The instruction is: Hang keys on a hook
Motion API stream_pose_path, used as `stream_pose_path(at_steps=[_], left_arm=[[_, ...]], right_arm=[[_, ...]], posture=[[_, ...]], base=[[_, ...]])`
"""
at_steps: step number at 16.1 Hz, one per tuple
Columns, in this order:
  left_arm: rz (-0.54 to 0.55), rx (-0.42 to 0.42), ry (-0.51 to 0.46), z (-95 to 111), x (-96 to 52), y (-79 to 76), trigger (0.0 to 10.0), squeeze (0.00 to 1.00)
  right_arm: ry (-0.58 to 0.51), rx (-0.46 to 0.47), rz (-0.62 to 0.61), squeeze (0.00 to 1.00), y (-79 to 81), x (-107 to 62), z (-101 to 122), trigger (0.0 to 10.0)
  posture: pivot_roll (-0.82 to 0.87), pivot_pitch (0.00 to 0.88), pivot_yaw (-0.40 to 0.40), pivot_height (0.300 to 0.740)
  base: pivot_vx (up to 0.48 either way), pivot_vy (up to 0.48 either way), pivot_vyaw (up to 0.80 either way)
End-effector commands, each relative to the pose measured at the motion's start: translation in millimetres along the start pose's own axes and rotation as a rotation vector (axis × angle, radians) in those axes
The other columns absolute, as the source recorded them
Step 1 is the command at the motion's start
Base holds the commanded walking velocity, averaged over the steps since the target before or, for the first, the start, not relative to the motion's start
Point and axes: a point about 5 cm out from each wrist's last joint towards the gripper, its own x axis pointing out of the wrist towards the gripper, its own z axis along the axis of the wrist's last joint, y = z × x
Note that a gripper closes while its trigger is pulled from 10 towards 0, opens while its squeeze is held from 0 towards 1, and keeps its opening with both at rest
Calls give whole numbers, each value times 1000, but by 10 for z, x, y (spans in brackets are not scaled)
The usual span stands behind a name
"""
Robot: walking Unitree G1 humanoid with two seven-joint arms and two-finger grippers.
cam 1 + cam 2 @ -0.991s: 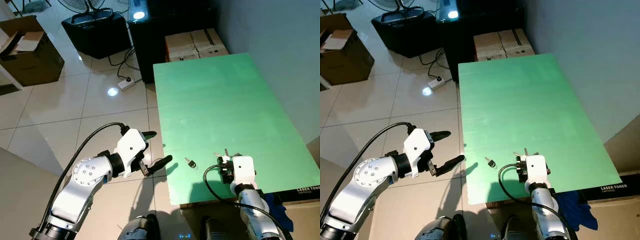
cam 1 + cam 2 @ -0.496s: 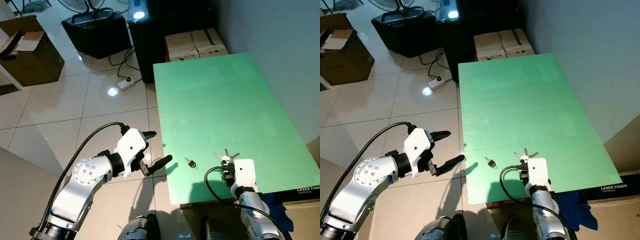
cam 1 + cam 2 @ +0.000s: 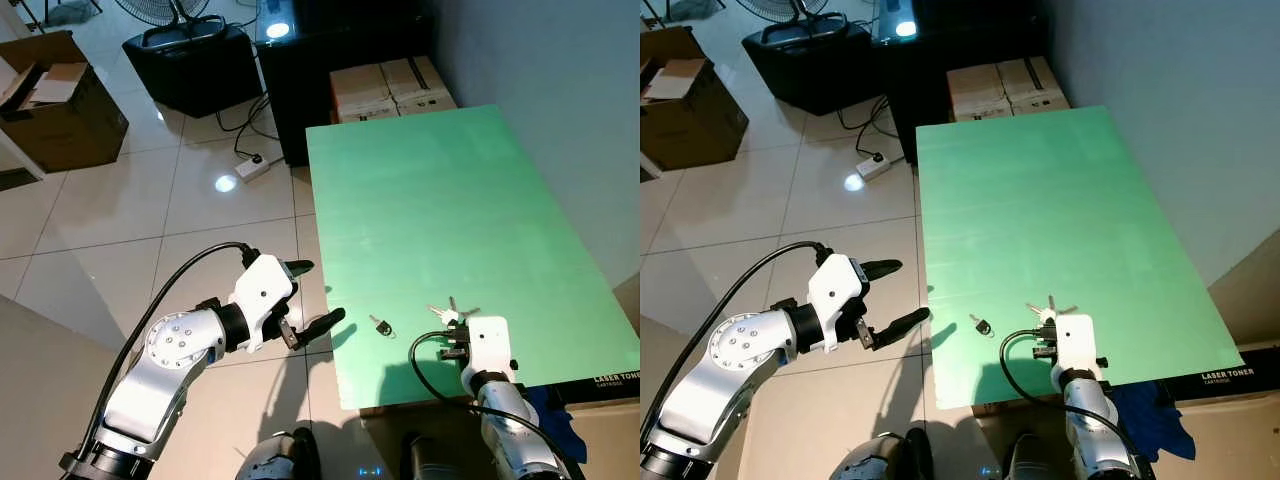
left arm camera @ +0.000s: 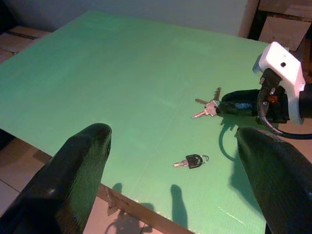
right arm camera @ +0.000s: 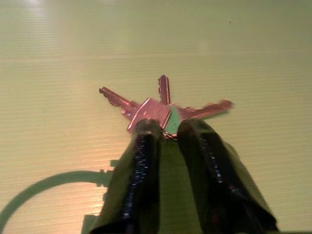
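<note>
Presently, head views: the bunch of keys [image 3: 451, 312] lies flat on the green worktop [image 3: 440, 210] near its front edge, fanned into three blades. The right gripper [image 3: 452, 330] sits just behind the bunch, at its 6 o'clock, so the keys lie at the gripper's 12 o'clock, at its fingertips. A separate black-headed key [image 3: 381, 325] lies at the bunch's 8 o'clock, apart from it. The left gripper [image 3: 318, 297] hangs off the worktop's left edge, over the tiled floor [image 3: 150, 220], at about 9 o'clock from the black-headed key. The right arm is plainly the nearer one to the bunch. No hook can be made out here.

Left wrist view: the left gripper's two fingers [image 4: 73, 175] stand wide apart with nothing between them; the black-headed key [image 4: 191, 161] lies out ahead of them, the bunch [image 4: 208, 107] beyond it.

Right wrist view: the right gripper [image 5: 165, 127] has its fingers drawn nearly together, tips still a little apart at the ring where the blades join. Judgement: it is not yet pinching the bunch at the ring; the keys rest on the worktop, not lifted. Blades fan to 10, 12 and 2 o'clock from the fingertips.
</note>
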Motion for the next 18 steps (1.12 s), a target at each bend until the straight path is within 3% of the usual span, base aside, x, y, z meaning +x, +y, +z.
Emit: stream_pose_path(at_steps=[1, 9, 13, 15, 17, 18], left_arm=[[-3, 12, 13, 6, -23, 4, 10000, 0], [-7, 11, 14, 3, -20, 10, 10000, 0], [-4, 16, 14, 2, -19, 16, 10000, 0], [-4, 17, 13, 1, -17, 16, 10000, 0], [-5, 18, 13, 1, -16, 17, 10000, 0], [-6, 18, 13, 0, -15, 17, 10000, 0]], right_arm=[[26, 16, -2, 0, 3, -18, -56, 0], [-29, 30, -7, 0, -18, -10, 8, 0], [-220, -67, 13, 0, -17, 12, 325, 0], [-338, -124, -57, 0, -74, 7, 549, 0], [-359, -132, -75, 0, -80, 18, 613, 0], [-317, -135, -53, 0, -48, 40, 579, 0]], posture=[[-9, 183, 145, 740], [-14, 179, 148, 740], [-17, 172, 149, 740], [-20, 164, 149, 740], [-20, 159, 148, 740], [-21, 157, 148, 740]], base=[[0, 0, 0], [0, 0, 0], [0, 0, 0], [0, 0, 0], [0, 0, 0], [0, 0, 0]])
